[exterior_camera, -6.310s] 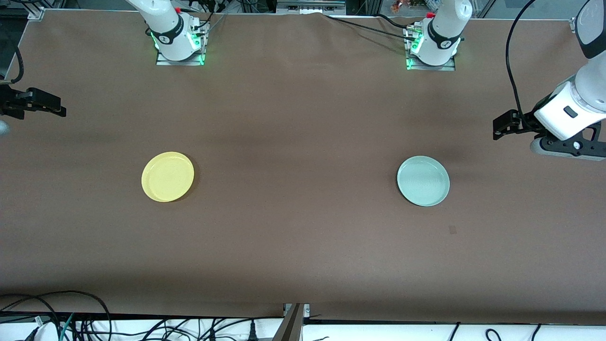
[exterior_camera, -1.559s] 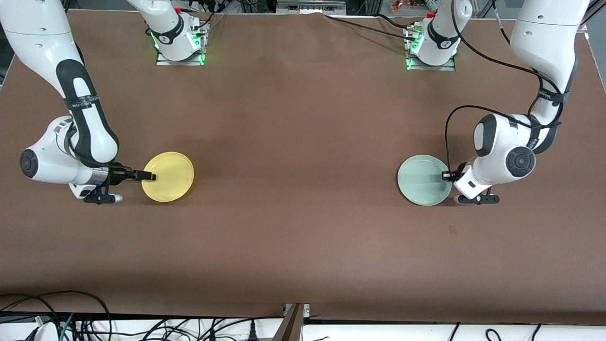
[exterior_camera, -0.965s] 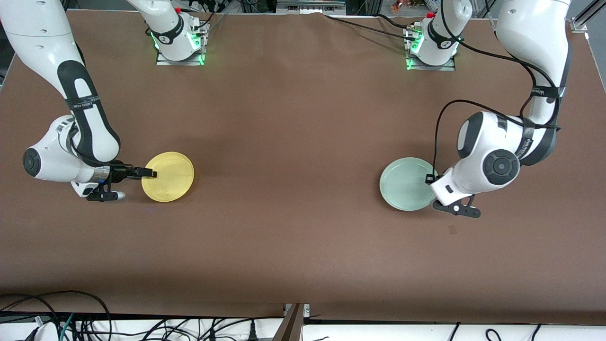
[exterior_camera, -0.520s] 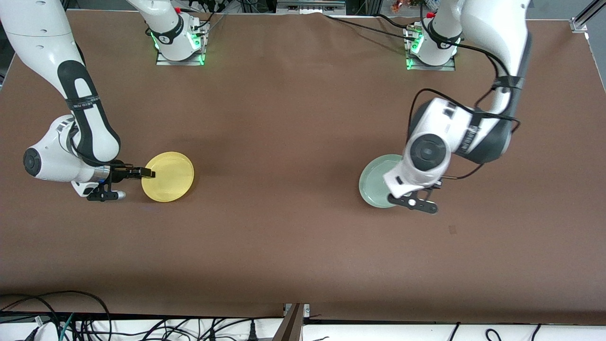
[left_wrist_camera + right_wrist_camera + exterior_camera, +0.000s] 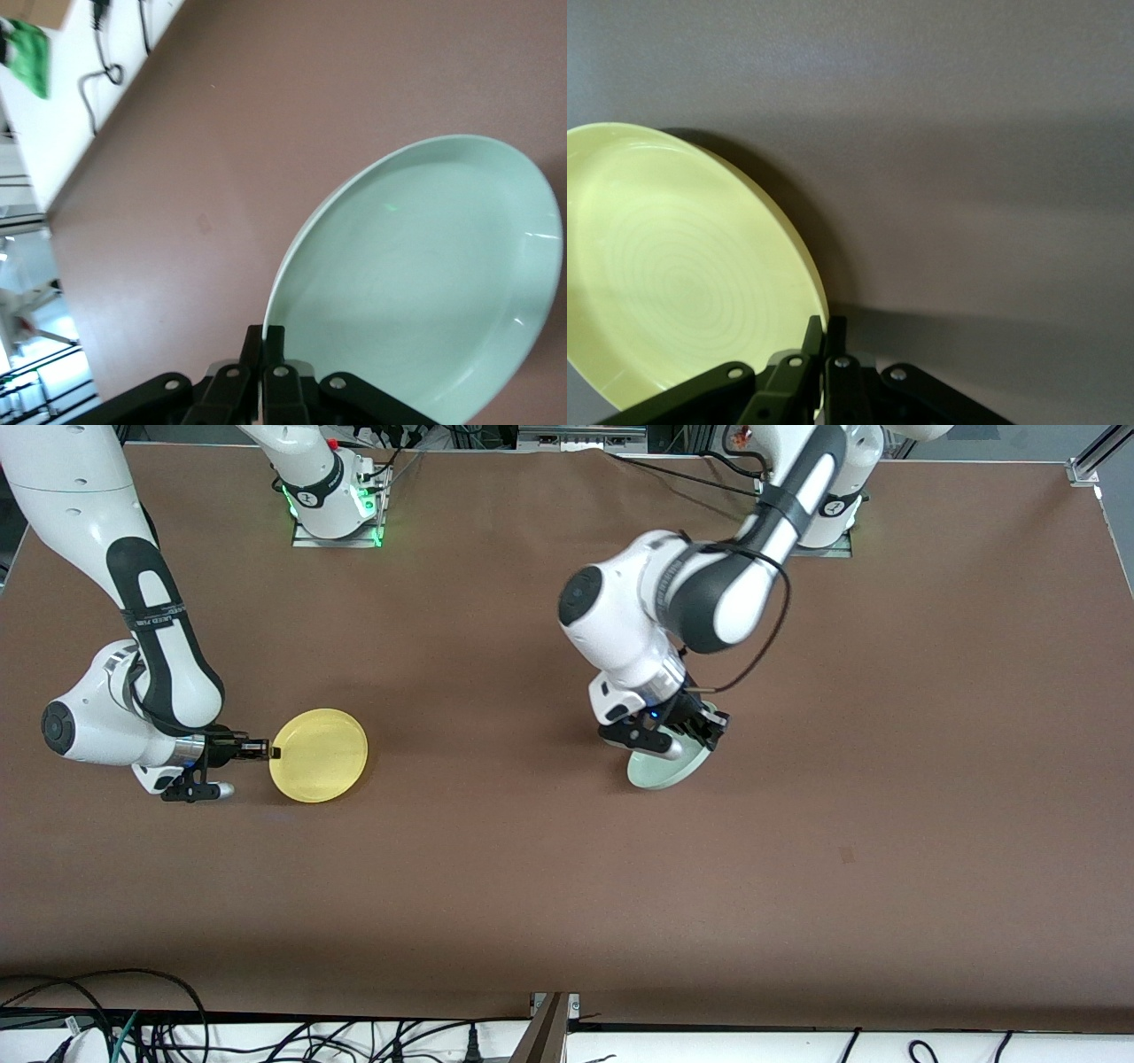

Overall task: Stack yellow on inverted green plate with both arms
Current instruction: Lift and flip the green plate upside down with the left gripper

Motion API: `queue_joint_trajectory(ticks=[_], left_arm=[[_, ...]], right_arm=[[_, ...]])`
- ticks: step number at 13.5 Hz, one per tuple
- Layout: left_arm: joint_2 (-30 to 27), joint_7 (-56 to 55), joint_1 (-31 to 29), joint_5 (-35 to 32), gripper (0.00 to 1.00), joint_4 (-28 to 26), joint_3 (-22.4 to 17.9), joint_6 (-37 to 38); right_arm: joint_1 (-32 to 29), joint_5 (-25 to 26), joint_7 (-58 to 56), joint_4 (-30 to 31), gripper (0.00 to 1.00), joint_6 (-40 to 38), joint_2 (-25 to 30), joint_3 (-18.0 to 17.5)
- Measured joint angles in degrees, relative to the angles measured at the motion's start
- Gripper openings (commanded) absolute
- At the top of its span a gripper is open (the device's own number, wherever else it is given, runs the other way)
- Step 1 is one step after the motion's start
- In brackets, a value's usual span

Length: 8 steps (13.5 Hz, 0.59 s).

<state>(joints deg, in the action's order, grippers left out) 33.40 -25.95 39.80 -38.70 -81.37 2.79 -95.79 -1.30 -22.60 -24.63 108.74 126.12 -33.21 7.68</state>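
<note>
We see the left gripper (image 5: 706, 731) over the middle of the brown desk (image 5: 532, 868), its fingers pinched on the rim of the green plate (image 5: 666, 771). The plate hangs tilted in the air, its hollow side showing in the left wrist view (image 5: 416, 283), with the gripper (image 5: 264, 341) clamped on the rim at about 7 o'clock of the plate as that view shows it. In the front view the left arm's wrist covers the upper part of the plate, so only its lower crescent shows at roughly 5 o'clock from the wrist.

Toward the right arm's end of the desk, the yellow plate (image 5: 319, 755) lies with its hollow side up. The right gripper (image 5: 270, 752) pinches its rim at the plate's 9 o'clock edge in the front view. In the right wrist view the two fingers (image 5: 813, 341) are closed on the rim of the yellow plate (image 5: 673, 266), and the plate's edge throws a shadow on the desk beside it. The yellow plate is not lifted yet and still rests on the desk.

The two plates are well apart.
</note>
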Motion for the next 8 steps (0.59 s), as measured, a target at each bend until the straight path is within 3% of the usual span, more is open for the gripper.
queue_joint_trajectory(ticks=[4,8], left_arm=[[2.8,-6.6,10.0,-10.7,0.00,2.5,0.0,7.5],[7.8,-16.2,16.5,-19.5,0.00,5.6,-0.2,10.3]], right_arm=[[0.0,0.0,-0.1,-0.6,0.00,0.0,0.4,0.0],[0.0,0.0,-0.1,-2.5,0.00,-1.4,0.9,0.1]])
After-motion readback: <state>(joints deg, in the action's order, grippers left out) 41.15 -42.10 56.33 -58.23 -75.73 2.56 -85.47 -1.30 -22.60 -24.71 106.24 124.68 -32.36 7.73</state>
